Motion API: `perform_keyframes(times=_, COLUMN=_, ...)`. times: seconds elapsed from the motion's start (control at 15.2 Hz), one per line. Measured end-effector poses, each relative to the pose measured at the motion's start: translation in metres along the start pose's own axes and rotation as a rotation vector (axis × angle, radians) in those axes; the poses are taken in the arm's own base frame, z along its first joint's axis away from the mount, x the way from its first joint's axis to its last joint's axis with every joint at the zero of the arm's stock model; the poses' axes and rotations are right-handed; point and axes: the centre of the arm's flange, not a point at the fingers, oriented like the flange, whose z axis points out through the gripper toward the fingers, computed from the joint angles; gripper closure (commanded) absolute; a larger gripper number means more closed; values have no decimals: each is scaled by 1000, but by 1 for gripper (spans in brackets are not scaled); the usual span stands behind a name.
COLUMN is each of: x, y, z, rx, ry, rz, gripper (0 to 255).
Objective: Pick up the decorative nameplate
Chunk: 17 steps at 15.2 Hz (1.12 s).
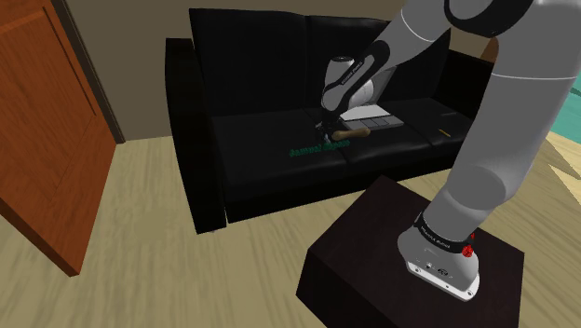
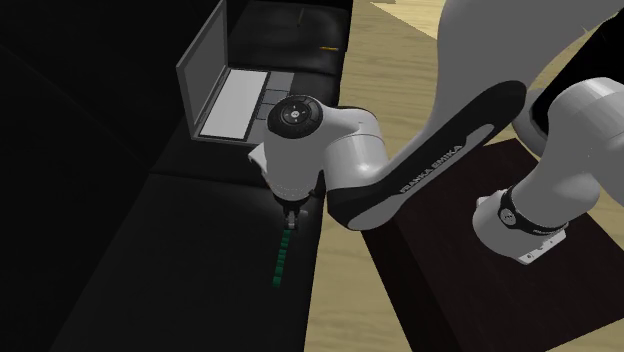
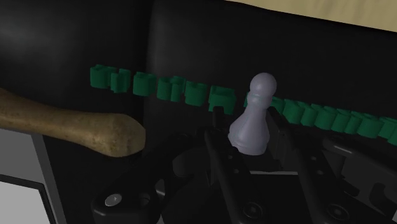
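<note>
Wrist view, green nameplate (image 3: 172, 89), grey pawn (image 3: 253, 118) nearby

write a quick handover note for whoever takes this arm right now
Gripper: holding the grey pawn, pointing down at the black sofa seat.
Green nameplate: flat on the seat just past the fingertips, not gripped.
Grey pawn sits between the fingers, clasped. A wooden handle lies beside the gripper and an open laptop is further along the seat.
Done: gripper is at the nameplate.
Left: probably clear the pawn, straddle the nameplate, close, lift.
</note>
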Motion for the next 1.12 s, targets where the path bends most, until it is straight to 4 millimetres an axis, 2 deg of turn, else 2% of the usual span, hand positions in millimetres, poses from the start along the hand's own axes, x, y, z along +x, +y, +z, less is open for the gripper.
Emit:
perform_keyframes(times=0.53, x=0, y=0, z=-2, rx=0, ry=0, rz=0, gripper=255)
perform_keyframes(times=1.12, x=3, y=4, z=-47, rx=0, ry=0, rz=0, gripper=255)
